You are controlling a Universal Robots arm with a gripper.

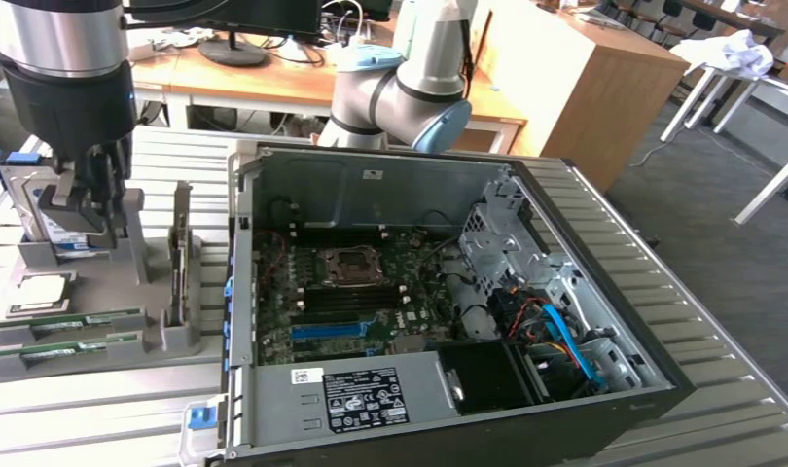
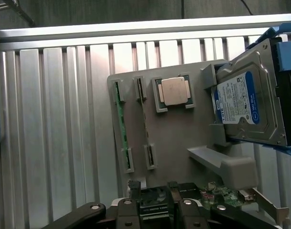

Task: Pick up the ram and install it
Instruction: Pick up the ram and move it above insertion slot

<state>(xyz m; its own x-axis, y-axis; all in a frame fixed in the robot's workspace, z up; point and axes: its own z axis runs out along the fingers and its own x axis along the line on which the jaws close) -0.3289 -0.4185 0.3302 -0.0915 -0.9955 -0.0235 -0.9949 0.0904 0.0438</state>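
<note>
The ram is a thin green stick standing on edge in the slots of a grey holder; a second thin stick stands beside it. In the exterior view both ram sticks lie at the near end of the holder, at that view's left. My gripper hangs over the holder's far part, next to the upright hard drive, well apart from the ram. Its dark fingers stand open, with nothing gripped between them.
A square silver processor sits in the holder beside the blue-labelled hard drive. A green card stands upright at the holder's edge. The open computer case with its motherboard stands to the exterior view's right, on a slatted metal table.
</note>
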